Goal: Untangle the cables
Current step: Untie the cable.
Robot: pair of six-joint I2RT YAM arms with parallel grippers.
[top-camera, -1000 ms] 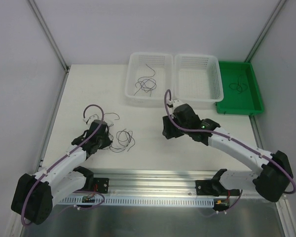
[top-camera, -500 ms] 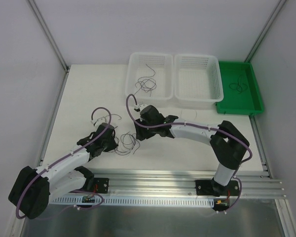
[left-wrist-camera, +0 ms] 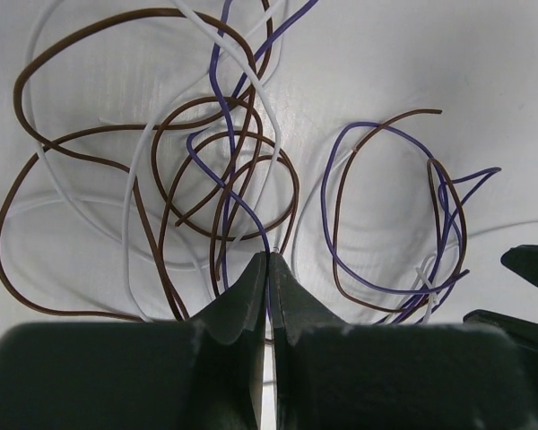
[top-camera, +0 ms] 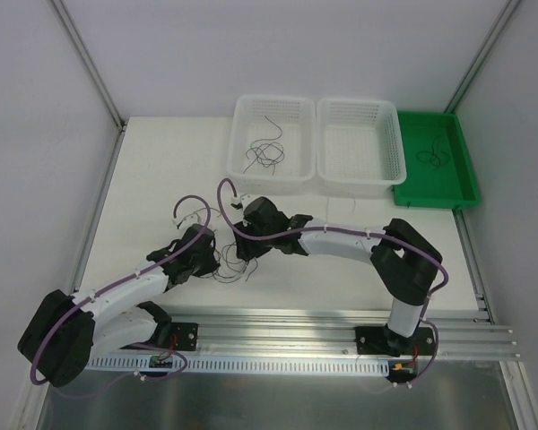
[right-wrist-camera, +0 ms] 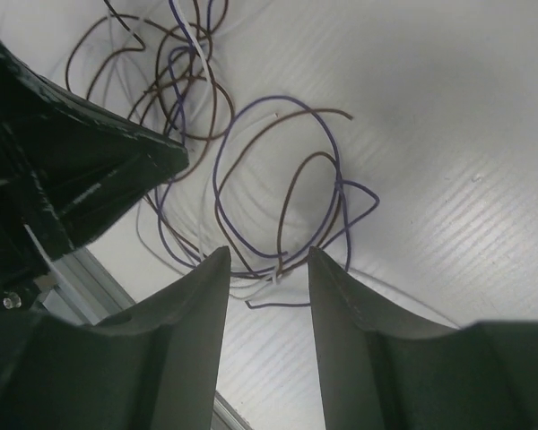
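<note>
The cables lie on the white table between the two arms as a loose tangle of thin brown, purple and white wires. In the left wrist view the cables spread out ahead of my left gripper, which is shut with a purple strand pinched at its tips. My right gripper stands open over a smaller loop group of the cables, one finger on each side of its lower bend. Seen from above, the left gripper and right gripper almost meet at the tangle.
At the back stand a white basket holding more thin wires, a second white basket and a green tray with one wire. An aluminium rail runs along the near edge.
The right arm swung left from the table's middle to the tangle and its jaws narrowed. The left arm crept right toward the tangle, staying shut.
</note>
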